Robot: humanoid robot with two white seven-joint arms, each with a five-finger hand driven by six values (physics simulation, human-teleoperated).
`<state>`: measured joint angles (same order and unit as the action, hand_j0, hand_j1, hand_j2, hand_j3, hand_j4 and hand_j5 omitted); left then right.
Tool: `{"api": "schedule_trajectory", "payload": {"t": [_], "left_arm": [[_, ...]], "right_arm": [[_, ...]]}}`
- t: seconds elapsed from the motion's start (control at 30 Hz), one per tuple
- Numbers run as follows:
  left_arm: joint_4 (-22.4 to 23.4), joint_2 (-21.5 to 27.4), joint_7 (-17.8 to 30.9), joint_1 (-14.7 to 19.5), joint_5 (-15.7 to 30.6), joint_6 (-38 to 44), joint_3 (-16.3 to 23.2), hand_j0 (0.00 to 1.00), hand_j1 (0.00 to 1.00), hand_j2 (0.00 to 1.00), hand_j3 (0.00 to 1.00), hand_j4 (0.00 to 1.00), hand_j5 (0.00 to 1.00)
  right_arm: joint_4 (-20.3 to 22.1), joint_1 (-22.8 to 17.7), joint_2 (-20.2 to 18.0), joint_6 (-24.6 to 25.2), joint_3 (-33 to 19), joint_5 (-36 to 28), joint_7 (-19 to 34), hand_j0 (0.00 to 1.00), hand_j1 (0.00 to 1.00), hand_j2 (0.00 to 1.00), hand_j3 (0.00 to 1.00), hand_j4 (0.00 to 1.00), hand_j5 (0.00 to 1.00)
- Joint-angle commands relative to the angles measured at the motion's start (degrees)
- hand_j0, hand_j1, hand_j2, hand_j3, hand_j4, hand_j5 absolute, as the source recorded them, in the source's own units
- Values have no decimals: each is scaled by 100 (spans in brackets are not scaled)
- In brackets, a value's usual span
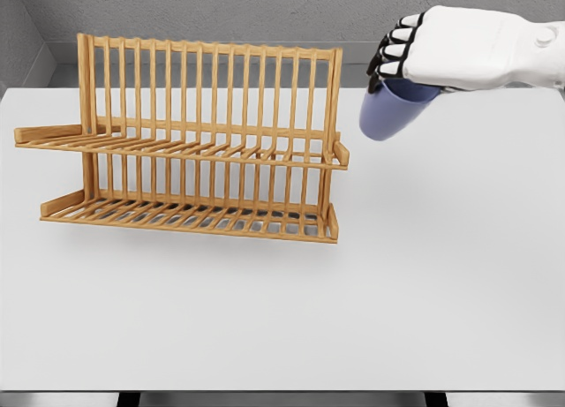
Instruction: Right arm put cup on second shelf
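Right robot hand (415, 54) clamped on blue cup (388, 111), held aloft right of wooden rack (190, 146) above desk (441, 275). Cup tilted, long axis slanting down-left; which end leads, unclear.

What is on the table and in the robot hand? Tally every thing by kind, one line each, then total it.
Wooden dish rack, two shelves, standing on the white table: 1
Blue cup, held above the table in the right robot hand: 1
Total: 2 things
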<state>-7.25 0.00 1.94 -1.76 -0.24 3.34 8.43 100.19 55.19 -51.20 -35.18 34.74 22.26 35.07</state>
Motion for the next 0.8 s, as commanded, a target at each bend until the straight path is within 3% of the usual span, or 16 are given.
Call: {"api": "schedule_trajectory", "payload": {"t": [0.0,0.57,0.77], "left_arm": [[5,0,-1,0,-3,0,0,100,100,100,100,100,100],[5,0,-1,0,-3,0,0,100,100,100,100,100,100],[-4,0,-1,0,6,0,0,100,100,100,100,100,100]], "right_arm": [[18,17,189,18,138,-29,-7,62,62,62,62,62,62],[18,431,611,18,305,-29,-7,61,61,61,61,61,61],[18,545,761,18,630,-29,-7,61,61,61,61,61,61]]}}
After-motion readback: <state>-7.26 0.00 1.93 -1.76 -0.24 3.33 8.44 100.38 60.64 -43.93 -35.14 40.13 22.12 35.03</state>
